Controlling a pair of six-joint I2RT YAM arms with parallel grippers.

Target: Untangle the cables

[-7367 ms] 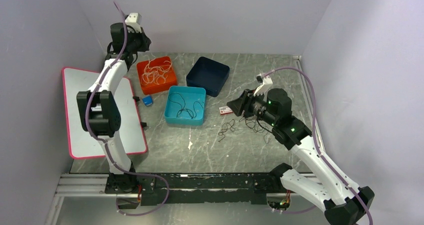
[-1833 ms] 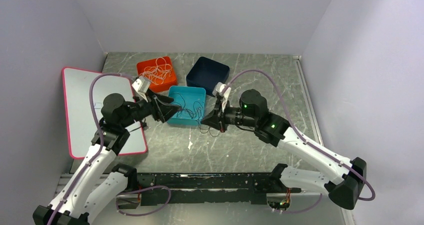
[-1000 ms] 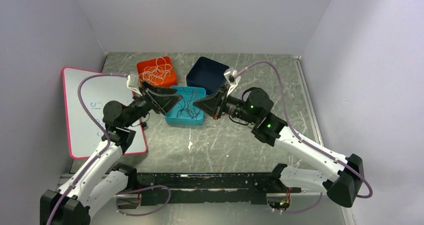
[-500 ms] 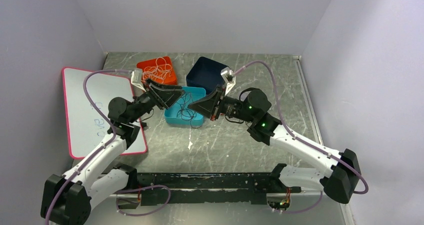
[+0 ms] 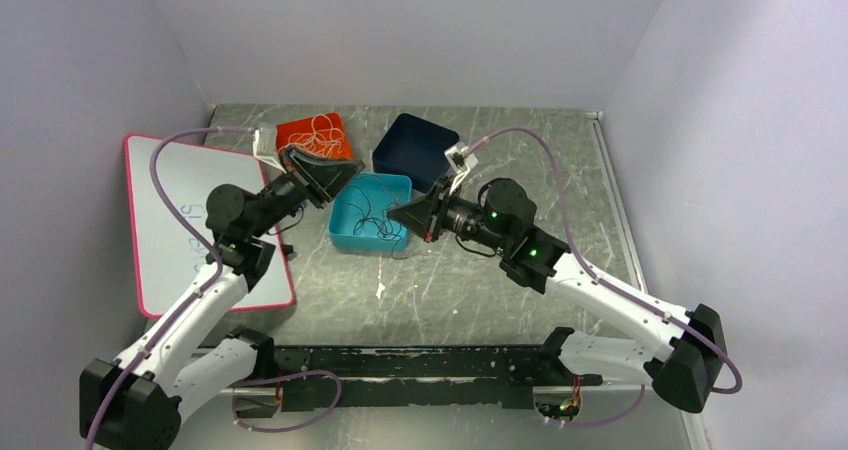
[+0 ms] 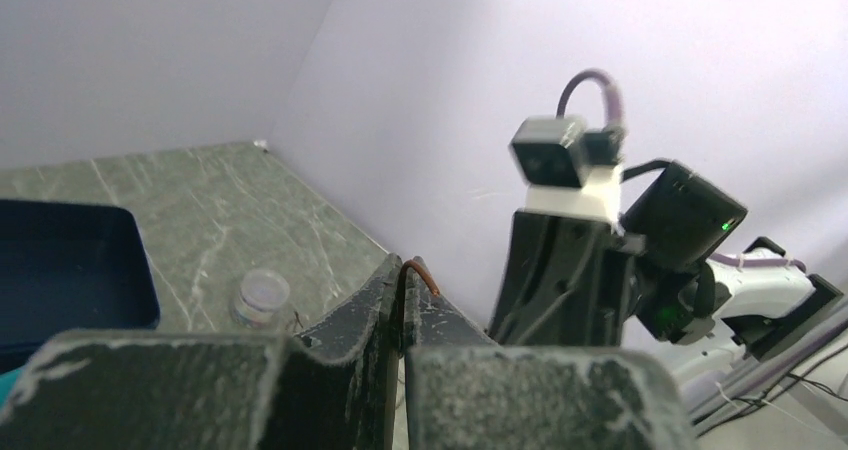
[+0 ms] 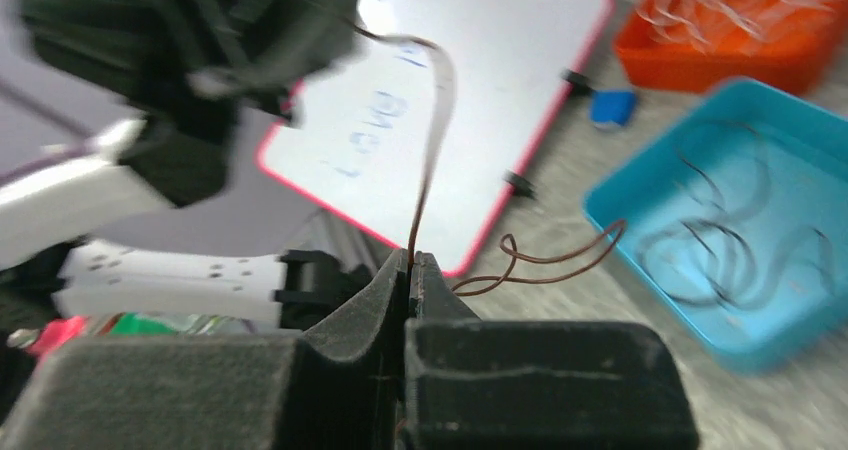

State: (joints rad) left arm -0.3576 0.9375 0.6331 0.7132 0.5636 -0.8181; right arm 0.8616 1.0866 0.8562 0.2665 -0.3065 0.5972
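White shells and black joints are showing on left arm (image 5: 200, 305) and right arm (image 5: 600, 295). A lilac hose (image 5: 512, 131) is looping off each wrist. green LEDs (image 5: 490, 213) are glowing on the right. The left end effector (image 6: 402, 267) fingers (image 6: 350, 365) are looking black and scuffed.

Left arm (image 5: 195, 300) reaches up and forward from its base, elbow bent, wrist angled right toward the centre. Left gripper (image 5: 345, 173) has its jaws closed, pinching a thin brown cable (image 7: 440, 90); a short end pokes out past the fingertips. Right arm (image 5: 600, 295) stretches left across the front, forearm slanted, wrist pointing left. Right gripper (image 5: 397, 213) has its jaws pressed together too, with the cable rising from between them toward the left gripper. Both grippers are raised, tips facing each other, near but apart.
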